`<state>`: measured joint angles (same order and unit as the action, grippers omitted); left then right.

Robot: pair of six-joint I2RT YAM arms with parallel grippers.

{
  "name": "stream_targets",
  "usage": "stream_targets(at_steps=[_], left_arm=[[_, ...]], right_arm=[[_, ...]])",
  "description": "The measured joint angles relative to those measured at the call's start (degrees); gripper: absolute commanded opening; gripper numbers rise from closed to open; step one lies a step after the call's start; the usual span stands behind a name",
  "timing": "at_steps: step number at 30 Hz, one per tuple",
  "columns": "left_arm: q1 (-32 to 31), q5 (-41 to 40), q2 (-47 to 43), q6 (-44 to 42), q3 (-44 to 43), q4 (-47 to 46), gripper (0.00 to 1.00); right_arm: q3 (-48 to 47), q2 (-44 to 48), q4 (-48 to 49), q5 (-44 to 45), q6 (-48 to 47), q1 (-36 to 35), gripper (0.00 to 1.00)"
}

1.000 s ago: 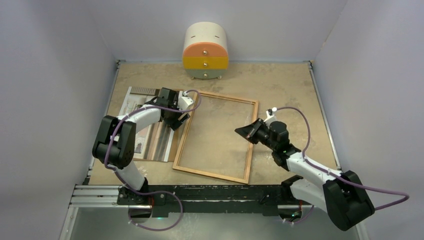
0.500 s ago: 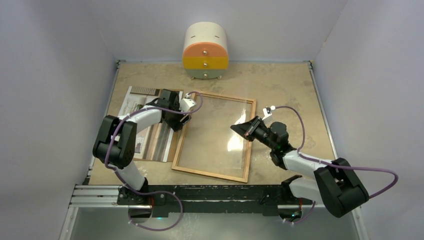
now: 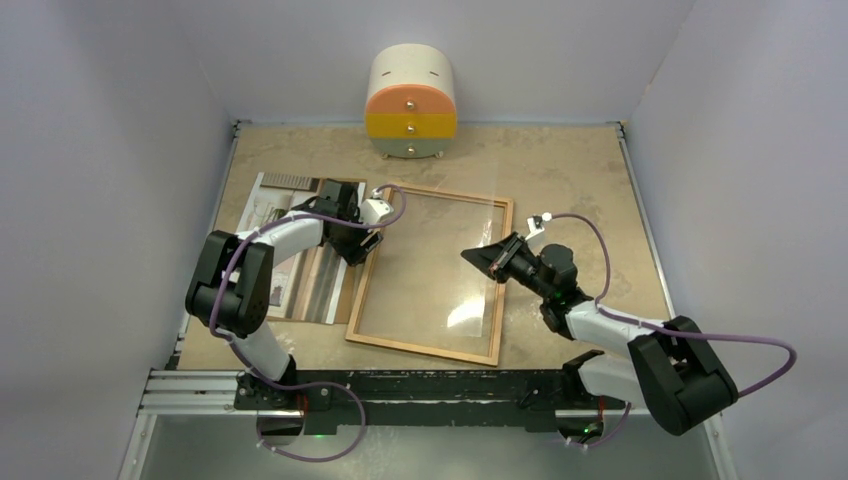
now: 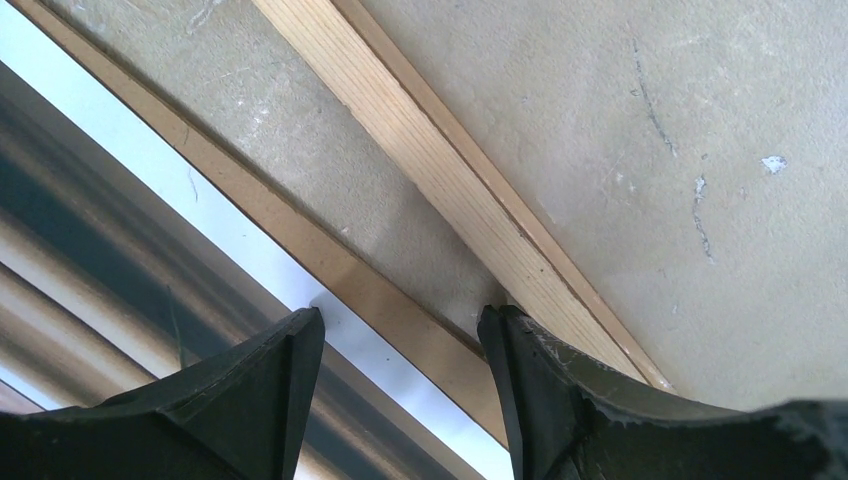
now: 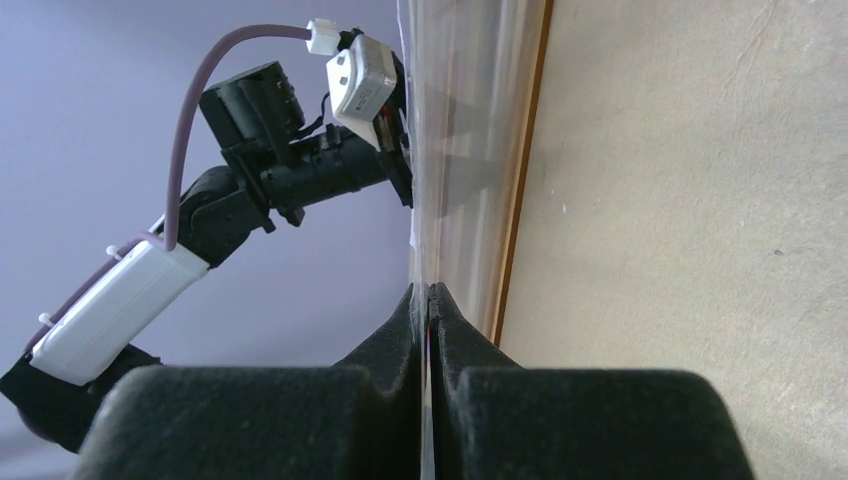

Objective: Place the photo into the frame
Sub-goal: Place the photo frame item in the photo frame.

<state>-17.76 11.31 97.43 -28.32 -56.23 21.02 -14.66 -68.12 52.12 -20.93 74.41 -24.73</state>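
The frame (image 3: 420,347) of thin light tan wood lies in the middle of the table with its clear pane (image 3: 430,260). My right gripper (image 3: 490,258) is shut on the pane's right edge; in the right wrist view the thin sheet (image 5: 450,120) runs edge-on between the closed fingertips (image 5: 428,300), beside the frame's rail (image 5: 520,180). The photo (image 3: 265,205) lies left of the frame on a brown backing board (image 3: 325,285), partly under my left arm. My left gripper (image 3: 358,245) is open and empty: one finger (image 4: 560,390) touches the frame's left rail (image 4: 450,180), the other (image 4: 260,390) is over the photo (image 4: 120,230).
A round white drawer unit (image 3: 411,103) with orange, yellow and green drawers stands at the back wall. Walls close in the table on three sides. A black rail (image 3: 420,385) runs along the near edge by the arm bases.
My right gripper moved a little left and up, holding the pane's right edge; the frame barely moved. A bright glare on the pane appeared. The left gripper barely moved.
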Motion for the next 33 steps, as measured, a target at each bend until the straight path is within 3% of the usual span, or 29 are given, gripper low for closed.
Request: stream_targets(at_steps=[24, 33], left_arm=[[0.0, 0.3, 0.0, 0.0, 0.0, 0.3, 0.63], [0.0, 0.3, 0.0, 0.1, 0.0, 0.4, 0.63]], right_arm=[[3.2, 3.1, -9.0, 3.9, -2.4, 0.1, 0.0], [3.1, 0.6, -8.2, 3.9, -4.6, 0.1, 0.0]])
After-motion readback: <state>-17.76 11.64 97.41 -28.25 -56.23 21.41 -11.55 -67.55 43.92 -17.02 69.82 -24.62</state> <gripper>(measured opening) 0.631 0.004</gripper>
